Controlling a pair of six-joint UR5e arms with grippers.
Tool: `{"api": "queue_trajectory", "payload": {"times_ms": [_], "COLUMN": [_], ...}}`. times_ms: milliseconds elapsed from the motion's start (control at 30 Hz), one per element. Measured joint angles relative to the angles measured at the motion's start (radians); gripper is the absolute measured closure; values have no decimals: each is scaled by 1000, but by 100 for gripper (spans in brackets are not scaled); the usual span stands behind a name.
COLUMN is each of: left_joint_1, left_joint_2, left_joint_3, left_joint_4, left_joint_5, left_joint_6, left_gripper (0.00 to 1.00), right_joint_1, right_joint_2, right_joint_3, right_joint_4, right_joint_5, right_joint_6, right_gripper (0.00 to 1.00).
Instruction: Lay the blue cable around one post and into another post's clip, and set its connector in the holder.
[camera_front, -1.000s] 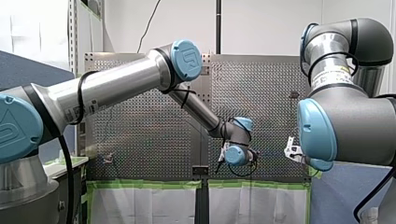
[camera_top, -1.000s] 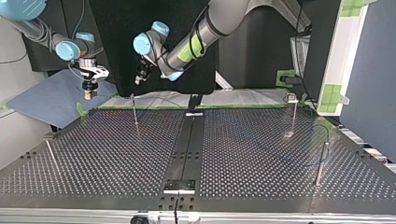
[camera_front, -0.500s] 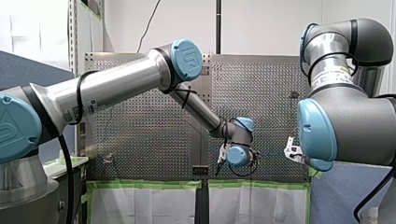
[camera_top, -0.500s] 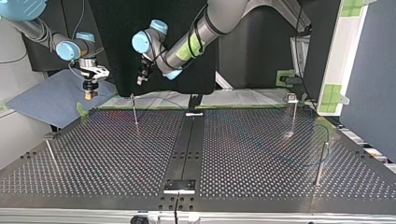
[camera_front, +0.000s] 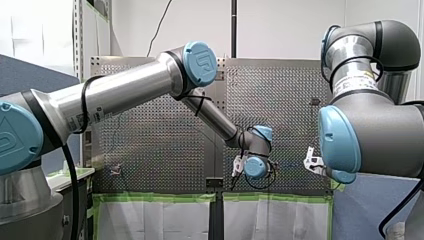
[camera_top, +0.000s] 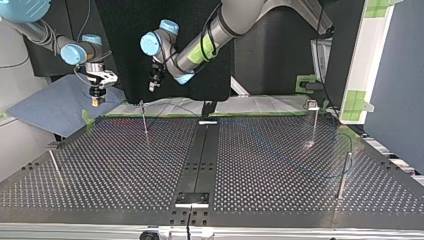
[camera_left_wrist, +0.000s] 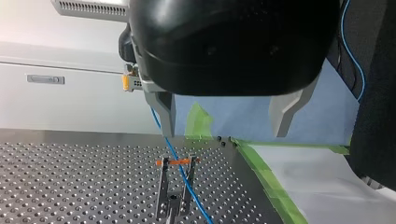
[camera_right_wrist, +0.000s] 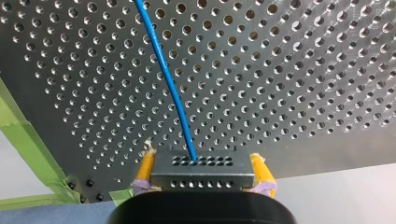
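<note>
My right pincer (camera_right_wrist: 203, 165) clamps the grey block connector (camera_right_wrist: 201, 175); my left pincer (camera_left_wrist: 224, 116) hangs wide open.
Thin blue cable (camera_right_wrist: 173, 88) leaves the connector over the perforated metal desk (camera_right_wrist: 280, 70) and crosses an orange-banded clip post (camera_left_wrist: 175, 186) below my left pincer.

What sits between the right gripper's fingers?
A grey connector block, clamped between the yellow-padded fingers, with the blue cable leaving its front face. Its rear end is hidden by the right gripper.
</note>
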Motion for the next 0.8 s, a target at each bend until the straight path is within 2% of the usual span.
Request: {"api": "queue_trajectory", "payload": {"times_ms": [267, 500, 800], "left_joint_1": [0, -10, -24], "left_joint_2": [0, 15, 86], "left_joint_3": [0, -11, -82], "left_joint_4": [-1, -9, 56], "left_joint_5": [-1, -35, 0], "left_joint_6": [0, -2, -17], "left_gripper": [0, 0, 0], "right_joint_1": [0, 1, 2], "right_joint_2": [1, 3, 5], "right_joint_3": [0, 0, 0], "right_joint_4": [0, 0, 0], "right_joint_5": [0, 0, -1], "right_joint_6": [0, -1, 0], "right_gripper": [100, 100, 100]}}
